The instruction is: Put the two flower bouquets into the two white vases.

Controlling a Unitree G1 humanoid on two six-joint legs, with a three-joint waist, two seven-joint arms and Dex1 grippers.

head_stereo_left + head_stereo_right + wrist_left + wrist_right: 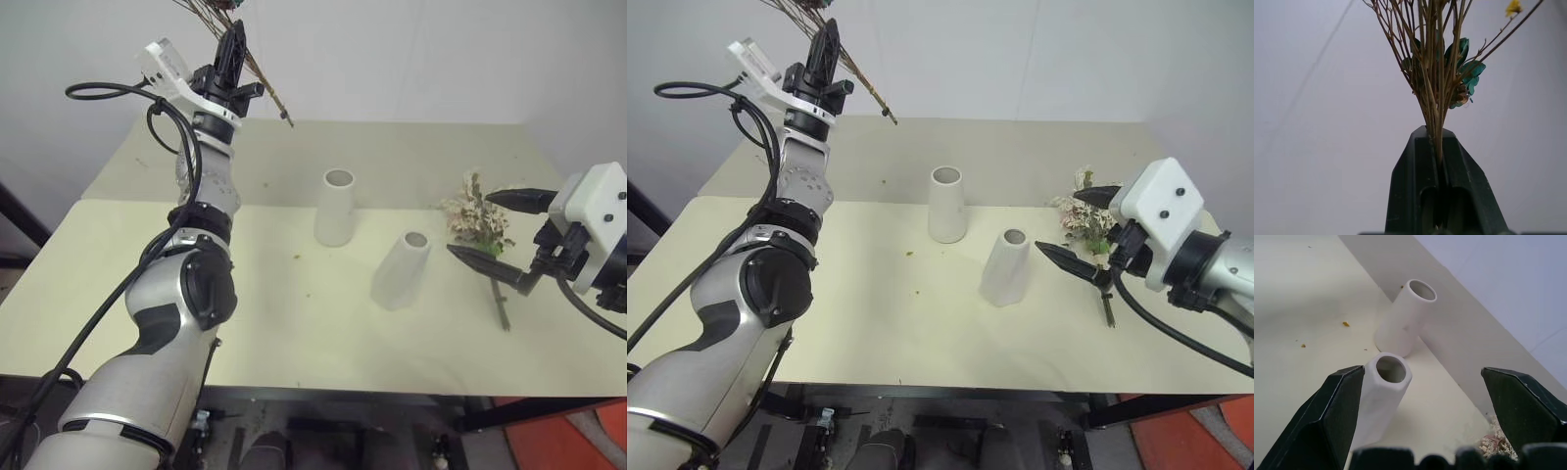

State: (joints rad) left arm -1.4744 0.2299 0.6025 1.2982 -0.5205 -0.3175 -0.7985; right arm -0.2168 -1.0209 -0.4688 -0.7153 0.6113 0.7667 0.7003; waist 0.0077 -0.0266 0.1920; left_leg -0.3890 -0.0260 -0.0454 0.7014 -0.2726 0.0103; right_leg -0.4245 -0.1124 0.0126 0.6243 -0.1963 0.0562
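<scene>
The left gripper (233,47) is pinching the thin brown stems of the dried yellow-orange bouquet (1437,73) aloft at eleven o'clock. It is probably light and brittle, best held low on the stems. The right gripper (502,231) is gaping wide beside the pink rose bouquet (477,217), lying on the cream tabletop (294,323) at three o'clock of the two matte white vases (335,208).

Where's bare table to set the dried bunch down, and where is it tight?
Bare table spreads from the near edge to the two white vases, on the left gripper's side, which is shut on the dried bouquet. The far strip behind the vases is bare too. It is tight between the nearer vase, the rose bouquet and the open right gripper.
</scene>
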